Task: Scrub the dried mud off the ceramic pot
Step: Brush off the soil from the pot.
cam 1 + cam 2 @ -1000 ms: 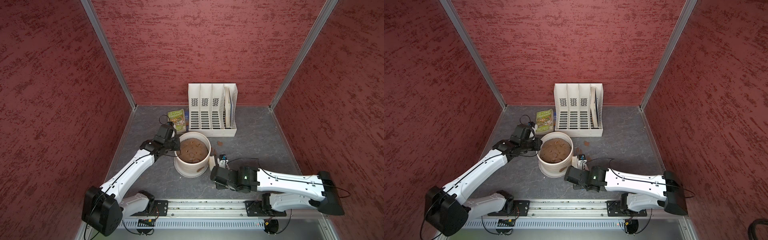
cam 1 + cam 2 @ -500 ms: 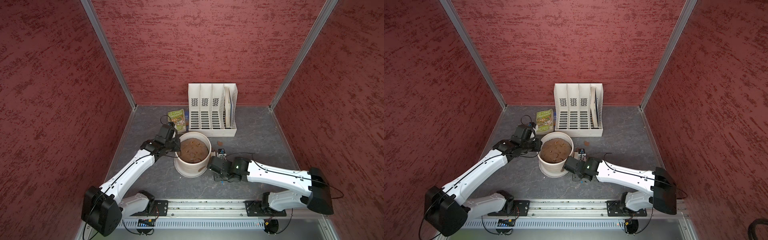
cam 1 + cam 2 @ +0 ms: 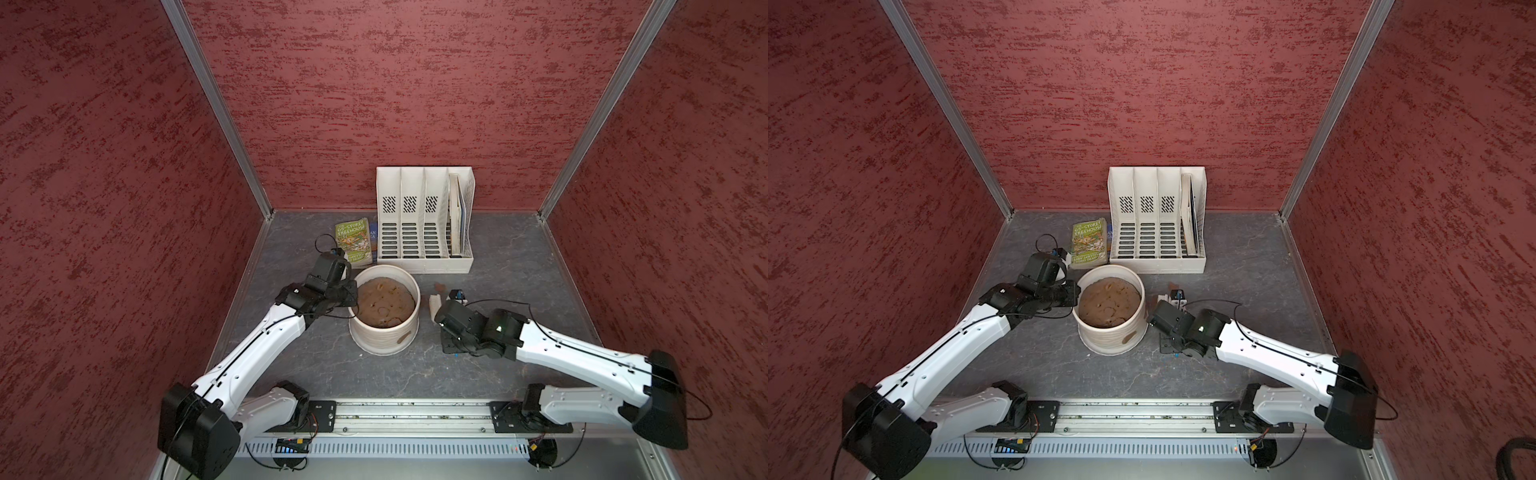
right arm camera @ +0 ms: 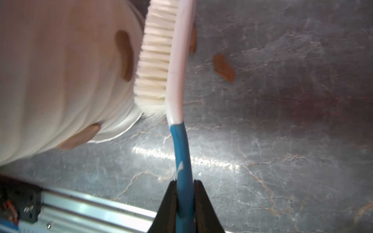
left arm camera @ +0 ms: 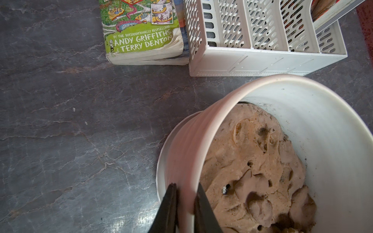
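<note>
Scrubbing step: left gripper (image 5: pixel 185 187) pinches the pot (image 5: pixel 191 141) rim at 9 o'clock. Right gripper (image 4: pixel 184 183) clamps the brush (image 4: pixel 179 60) at 3 o'clock. Next, press on the mud (image 4: pixel 125 54).

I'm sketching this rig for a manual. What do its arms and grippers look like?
The left arm and right arm have white shells, black joint housings and thin black cables along them. A small green light glows near the right wrist. The left gripper and right gripper have black tapering fingers.
</note>
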Motion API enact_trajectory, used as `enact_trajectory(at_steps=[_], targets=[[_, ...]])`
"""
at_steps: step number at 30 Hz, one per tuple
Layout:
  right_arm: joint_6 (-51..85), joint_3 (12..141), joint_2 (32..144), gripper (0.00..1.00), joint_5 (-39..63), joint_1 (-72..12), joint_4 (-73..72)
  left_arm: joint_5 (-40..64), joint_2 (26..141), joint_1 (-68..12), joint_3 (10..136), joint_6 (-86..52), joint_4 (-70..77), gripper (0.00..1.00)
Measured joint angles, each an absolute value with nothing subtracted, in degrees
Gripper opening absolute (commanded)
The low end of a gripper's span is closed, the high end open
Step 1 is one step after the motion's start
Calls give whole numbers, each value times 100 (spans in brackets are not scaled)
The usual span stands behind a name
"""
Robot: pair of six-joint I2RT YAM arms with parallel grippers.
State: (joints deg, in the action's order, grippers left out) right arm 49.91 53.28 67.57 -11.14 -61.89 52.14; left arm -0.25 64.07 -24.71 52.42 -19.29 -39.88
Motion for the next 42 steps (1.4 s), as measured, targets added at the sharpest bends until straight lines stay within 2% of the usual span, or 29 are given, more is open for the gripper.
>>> enact_trajectory(at_steps=[7,15,24,36,42], targets=[[5360,5194,6541,0,-1146,-7218,5249,-34,6372,-2438,5242,-1975,-4064,0],[5461,5264,7330,0,-1181,-7317,5205,-25,6375,-2438,5251,-1951,-4080,0],[5321,5557,7706,0,-1166,-6949,5116,-290,6340,-2405,5369,-1702,-4482,0],[4705,5568,8125,0,-941,-5546,4727,-351,6270,-2359,5369,-1551,-4622,0],[4591,5463,7577,0,-913,-5841,4687,-283,6272,-2322,5369,-1555,-4619,0]])
